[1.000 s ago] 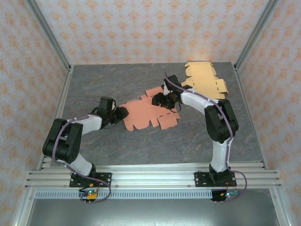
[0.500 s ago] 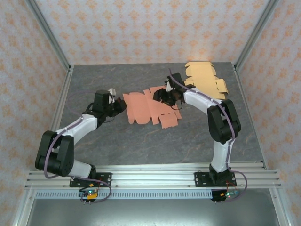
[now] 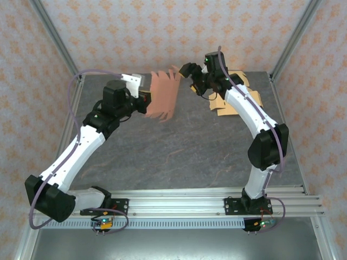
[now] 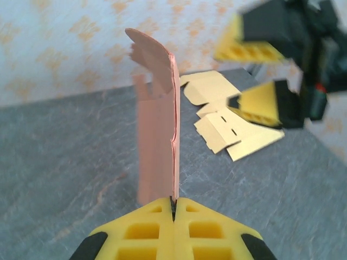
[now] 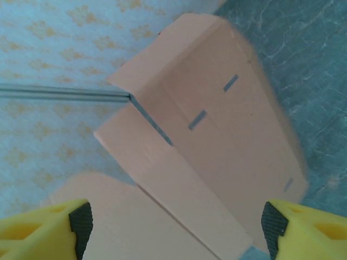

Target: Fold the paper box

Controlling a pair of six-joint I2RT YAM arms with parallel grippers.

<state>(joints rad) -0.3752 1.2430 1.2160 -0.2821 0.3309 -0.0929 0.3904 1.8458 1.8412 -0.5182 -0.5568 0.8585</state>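
Pinching paper box (image 4: 157, 135) edge, left claw (image 4: 173, 203) holds it upright above table (image 3: 190, 146); right claw (image 5: 173, 227) spread wide near opposite edge.

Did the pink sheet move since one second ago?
Yes. The pink sheet lay flat mid-table; now it stands upright, farther back over the table, pinched by the left gripper.

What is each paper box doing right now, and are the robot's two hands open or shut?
Pink paper box: held upright, partly folded.
Left hand: shut on the pink paper box's edge.
Right hand: open, close to the pink paper box, not gripping it.
Yellow paper box: lying flat and unfolded on the table.
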